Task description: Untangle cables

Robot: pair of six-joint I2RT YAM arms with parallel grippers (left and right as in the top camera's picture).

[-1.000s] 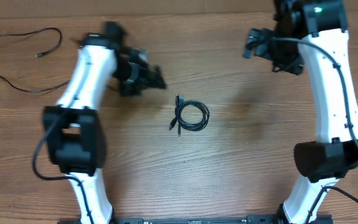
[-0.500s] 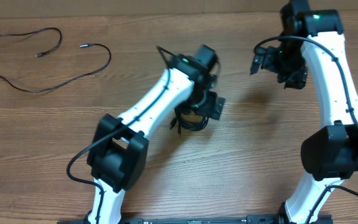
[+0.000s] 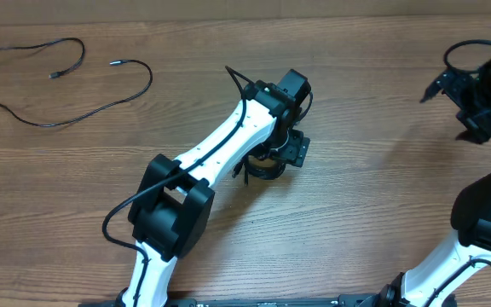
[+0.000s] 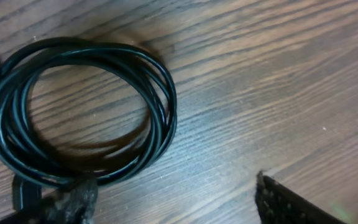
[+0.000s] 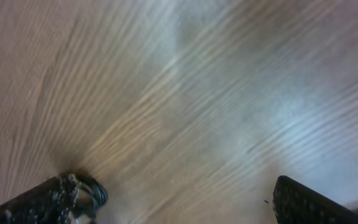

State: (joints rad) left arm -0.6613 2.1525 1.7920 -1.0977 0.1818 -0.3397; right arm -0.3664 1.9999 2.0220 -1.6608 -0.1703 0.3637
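Observation:
A black cable coil (image 3: 247,169) lies at the table's middle, mostly hidden under my left gripper (image 3: 278,152). In the left wrist view the coil (image 4: 166,118) is a tight ring of several loops. My left gripper (image 4: 173,190) is open, with its left finger at the coil's near edge and its right finger on bare wood. A loose black cable (image 3: 24,118) lies spread in a wide loop at the far left, with small plug ends showing. My right gripper (image 3: 471,95) is open and empty at the far right. Its wrist view shows only blurred wood between the fingers (image 5: 179,193).
The wooden table (image 3: 373,196) runs across the whole view. The left arm's white links stretch diagonally from the front left to the middle. The right arm stands along the right edge.
My right arm has swung away to the right edge of the table. My left arm, which came from the left, has settled a little over the coil.

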